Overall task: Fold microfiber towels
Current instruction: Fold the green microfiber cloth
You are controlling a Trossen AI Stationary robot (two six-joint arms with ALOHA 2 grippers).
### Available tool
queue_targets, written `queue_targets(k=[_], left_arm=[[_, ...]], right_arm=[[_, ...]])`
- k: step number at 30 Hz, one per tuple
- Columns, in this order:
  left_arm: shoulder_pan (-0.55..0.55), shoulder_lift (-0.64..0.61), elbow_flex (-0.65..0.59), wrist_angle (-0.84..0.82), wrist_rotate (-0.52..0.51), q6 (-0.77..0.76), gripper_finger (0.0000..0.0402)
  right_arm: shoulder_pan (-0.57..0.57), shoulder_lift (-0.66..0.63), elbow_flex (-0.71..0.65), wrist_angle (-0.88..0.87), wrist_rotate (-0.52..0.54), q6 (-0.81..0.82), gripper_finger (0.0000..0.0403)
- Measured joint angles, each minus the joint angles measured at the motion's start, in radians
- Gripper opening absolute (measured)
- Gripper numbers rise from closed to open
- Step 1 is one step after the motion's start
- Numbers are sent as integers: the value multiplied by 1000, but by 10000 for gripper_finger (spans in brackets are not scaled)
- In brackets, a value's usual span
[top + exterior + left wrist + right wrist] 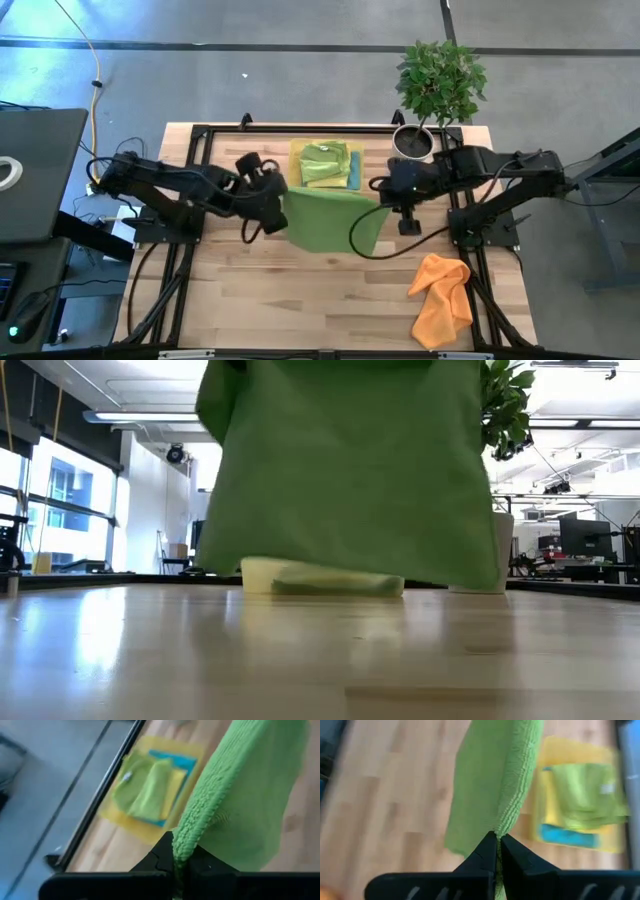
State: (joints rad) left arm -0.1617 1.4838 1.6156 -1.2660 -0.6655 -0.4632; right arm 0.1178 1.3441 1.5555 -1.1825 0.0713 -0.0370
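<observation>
- Spanning most of the high view, a pale wooden desk (300, 300) is seen with a dark frame along its edges.
- A green towel (330, 220) is held up above the desk's middle, stretched between both arms and hanging as a broad sheet; in the low view its lower edge (350, 490) is seen near the desk surface.
- An orange towel (442, 297) is left crumpled near the desk's front right corner, well apart from the rest.
- A yellow tray (325, 165) is set at the far middle of the desk, with folded towels stacked on it: a second green towel (322, 160) on top, yellow and blue layers showing beneath.
- A potted plant (438, 90) is placed at the far right corner.
- The left pincer (176, 865) is clamped on one top corner of the hanging green towel.
- The right pincer (498, 847) is clamped on the other top corner.
</observation>
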Motion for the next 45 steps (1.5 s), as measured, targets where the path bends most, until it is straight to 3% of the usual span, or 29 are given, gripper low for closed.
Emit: queue_targets(k=[6, 10, 15, 18, 20, 24, 28, 32, 36, 39, 42, 45], left_arm=[[75, 4, 0, -24, -27, 15, 0], [83, 0, 4, -28, -8, 4, 0], [19, 20, -60, -16, 139, -65, 0], [-42, 75, -127, 1, 192, -113, 0], [-82, 113, -157, 33, 215, -150, 0], [-147, 211, -182, 98, 281, -180, 0], [-198, 306, -181, 200, 411, -182, 0], [-253, 379, -175, 296, 568, -200, 0], [-276, 400, -172, 361, 741, -200, 0], [-275, 403, -173, 332, 721, -192, 0], [-262, 402, -175, 305, 611, -201, 0], [-239, 402, -176, 268, 507, -215, 0]], right_arm=[[-51, -5, 0, 2, 179, -47, 0], [-56, 0, 0, 1, 173, -11, 0], [-17, 78, 0, -84, 133, 177, 0], [42, 144, -45, -78, 129, 211, 0], [79, 156, -142, 18, 97, 221, 0], [142, 145, -373, 293, -68, 325, 0], [215, 136, -535, 561, -149, 476, 0], [289, 135, -637, 805, -260, 560, 0], [332, 135, -678, 917, -350, 587, 0], [338, 135, -683, 911, -316, 549, 0], [317, 135, -683, 889, -198, 485, 0], [277, 135, -684, 862, -149, 457, 0]])
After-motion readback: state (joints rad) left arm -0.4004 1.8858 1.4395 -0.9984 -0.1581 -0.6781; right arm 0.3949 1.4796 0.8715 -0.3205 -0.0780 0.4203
